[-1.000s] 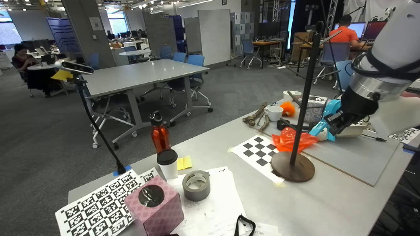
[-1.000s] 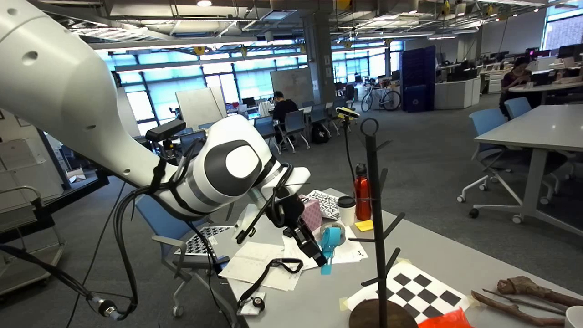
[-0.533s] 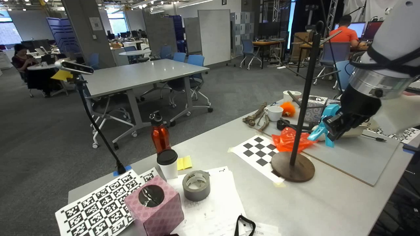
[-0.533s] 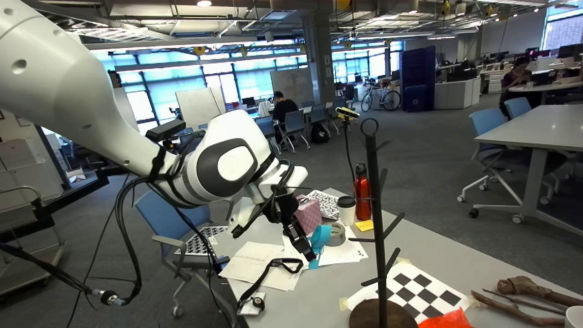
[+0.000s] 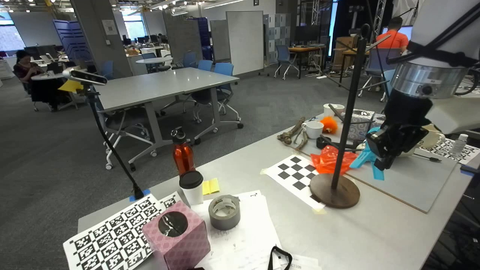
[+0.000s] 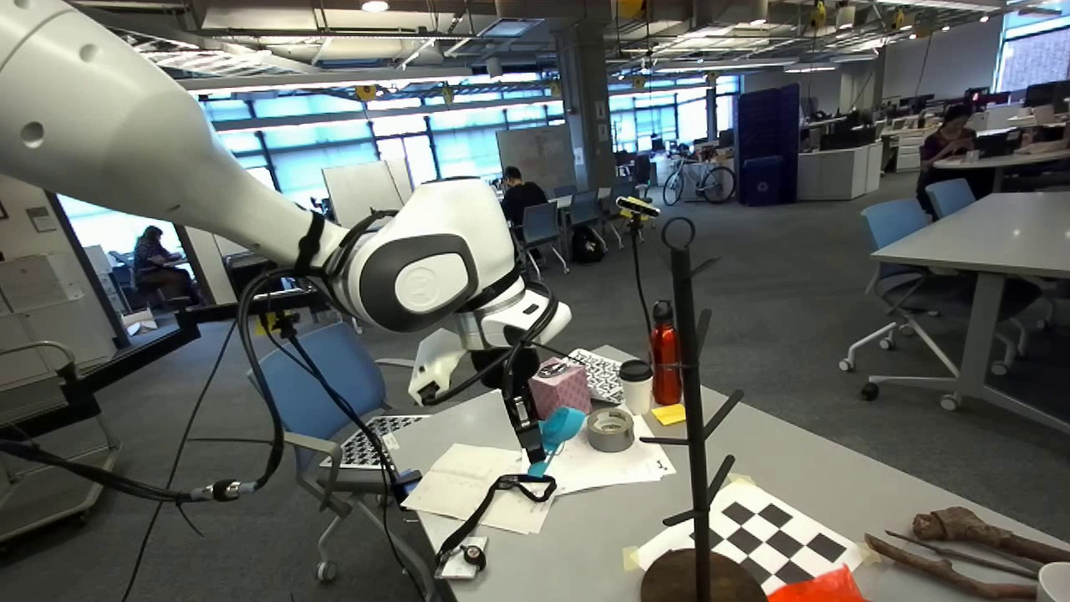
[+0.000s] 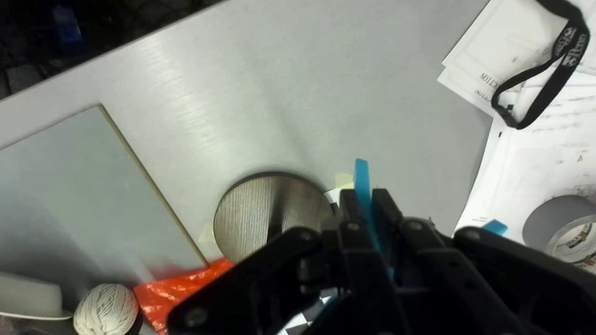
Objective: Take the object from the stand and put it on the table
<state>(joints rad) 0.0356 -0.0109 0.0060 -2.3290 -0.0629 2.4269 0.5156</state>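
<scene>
The object, a light-blue plastic piece with splayed prongs, shows in both exterior views. My gripper is shut on it; in the wrist view the fingertips clasp one blue prong. Other blue parts are hidden behind the gripper. The gripper also shows in an exterior view, pointing down above the table. The stand, a black pole with pegs, is upright and apart from the gripper. Its round brown base lies left of the fingers in the wrist view.
A red plastic bag and checkerboard sheet lie near the stand's base. A grey board lies left in the wrist view. Papers, a black lanyard and grey tape are at right. A pink box stands further off.
The gripper has carried the blue object away from the stand, leftward in an exterior view. The wrist has turned to point more steeply down. The stand has not moved.
</scene>
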